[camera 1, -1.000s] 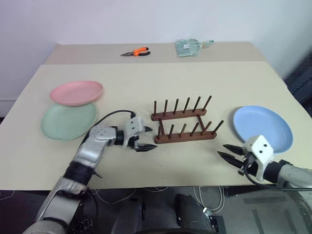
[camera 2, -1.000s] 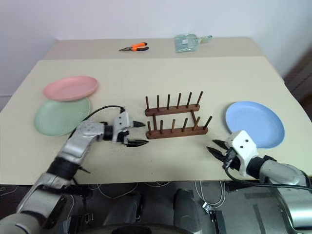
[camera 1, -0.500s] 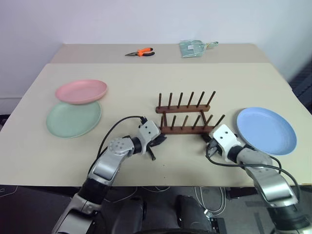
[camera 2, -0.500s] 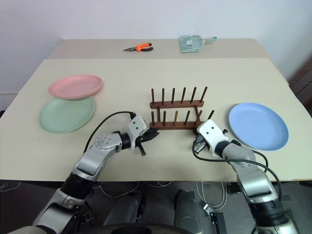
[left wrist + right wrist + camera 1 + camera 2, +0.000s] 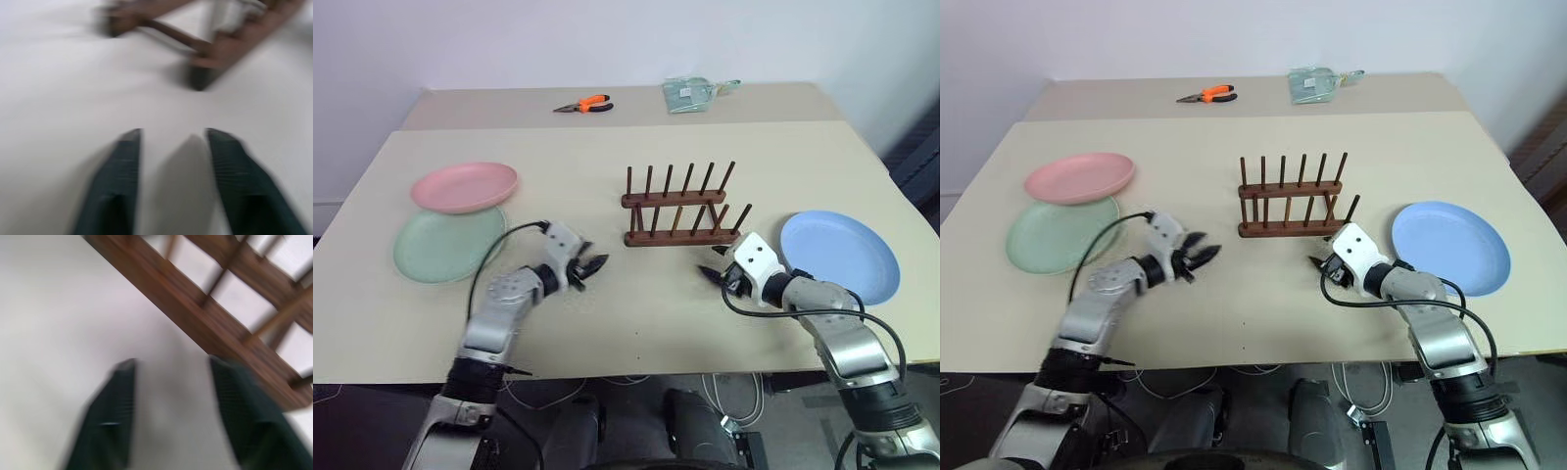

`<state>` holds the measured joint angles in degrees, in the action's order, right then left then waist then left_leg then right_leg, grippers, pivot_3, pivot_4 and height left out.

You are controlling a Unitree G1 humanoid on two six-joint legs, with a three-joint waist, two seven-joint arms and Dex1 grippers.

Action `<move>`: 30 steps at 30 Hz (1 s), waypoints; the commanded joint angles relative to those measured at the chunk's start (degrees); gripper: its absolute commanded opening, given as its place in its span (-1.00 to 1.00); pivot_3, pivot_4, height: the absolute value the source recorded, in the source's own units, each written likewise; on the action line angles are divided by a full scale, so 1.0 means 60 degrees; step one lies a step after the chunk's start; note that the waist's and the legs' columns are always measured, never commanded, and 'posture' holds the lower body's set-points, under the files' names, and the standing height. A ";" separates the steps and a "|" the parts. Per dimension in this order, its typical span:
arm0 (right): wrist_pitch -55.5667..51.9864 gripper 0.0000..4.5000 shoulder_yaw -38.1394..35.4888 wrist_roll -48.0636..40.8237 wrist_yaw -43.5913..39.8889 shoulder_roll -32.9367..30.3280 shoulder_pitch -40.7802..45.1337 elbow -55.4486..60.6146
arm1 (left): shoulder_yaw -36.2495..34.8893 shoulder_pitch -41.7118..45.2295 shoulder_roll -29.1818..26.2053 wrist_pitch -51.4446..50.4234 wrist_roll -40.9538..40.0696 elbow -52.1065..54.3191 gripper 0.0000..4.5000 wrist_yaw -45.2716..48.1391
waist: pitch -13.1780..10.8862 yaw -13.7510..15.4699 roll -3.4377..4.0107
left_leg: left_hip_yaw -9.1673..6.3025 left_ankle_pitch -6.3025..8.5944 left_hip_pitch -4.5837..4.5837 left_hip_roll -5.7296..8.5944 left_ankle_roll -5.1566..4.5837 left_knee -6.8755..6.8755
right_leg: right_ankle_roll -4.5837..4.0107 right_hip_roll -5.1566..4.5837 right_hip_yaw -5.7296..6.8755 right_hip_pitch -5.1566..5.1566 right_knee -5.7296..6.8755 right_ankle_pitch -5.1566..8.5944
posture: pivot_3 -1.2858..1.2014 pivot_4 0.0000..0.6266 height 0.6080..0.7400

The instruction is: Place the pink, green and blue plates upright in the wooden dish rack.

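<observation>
Left gripper [image 5: 168,139]: jaws apart, nothing between them, low over bare tabletop [image 5: 607,157] left of the rack [image 5: 681,208], pointing toward it. Right gripper [image 5: 168,369]: jaws also apart and empty, just beside the rack's near rail at its right end, not touching as far as can be told. Rack upright near the tabletop's middle, two rows of pegs, no plate in it. Blue plate [image 5: 839,256] flat by the right edge, just beyond the right gripper. Pink plate [image 5: 465,186] toward the left edge, overlapping the far rim of the green plate [image 5: 448,244], which lies flat nearer the front. On the farther tabletop along the wall, orange-handled pliers [image 5: 583,104] and a clear bag [image 5: 693,94].
</observation>
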<state>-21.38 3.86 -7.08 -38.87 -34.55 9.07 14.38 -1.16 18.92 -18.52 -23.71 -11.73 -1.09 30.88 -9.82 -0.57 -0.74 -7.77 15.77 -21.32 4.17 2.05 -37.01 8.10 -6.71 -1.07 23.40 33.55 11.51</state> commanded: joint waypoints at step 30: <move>-0.0275 0.85 -0.0144 -0.0787 -0.0742 -0.0252 0.0532 0.1488 | -0.6509 0.3954 0.1043 -0.2958 -0.5389 -0.0603 -1.00 -0.7223 | -0.0031 0.0047 -0.0110 | -0.0018 -0.0018 -0.0013 0.0019 0.0036 -0.0001 | 0.0003 -0.0001 0.0015 -0.0002 -0.0007 -0.0021 | 0.03 -0.52 1.00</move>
<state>-22.10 6.81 -9.23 -42.62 -35.02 10.27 17.93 -46.73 41.68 -11.52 -41.67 -43.88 -10.53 -17.99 -10.00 -0.29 -1.40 -7.88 15.65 -21.42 4.29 2.28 -37.03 8.11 -6.71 -0.98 23.39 33.50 11.38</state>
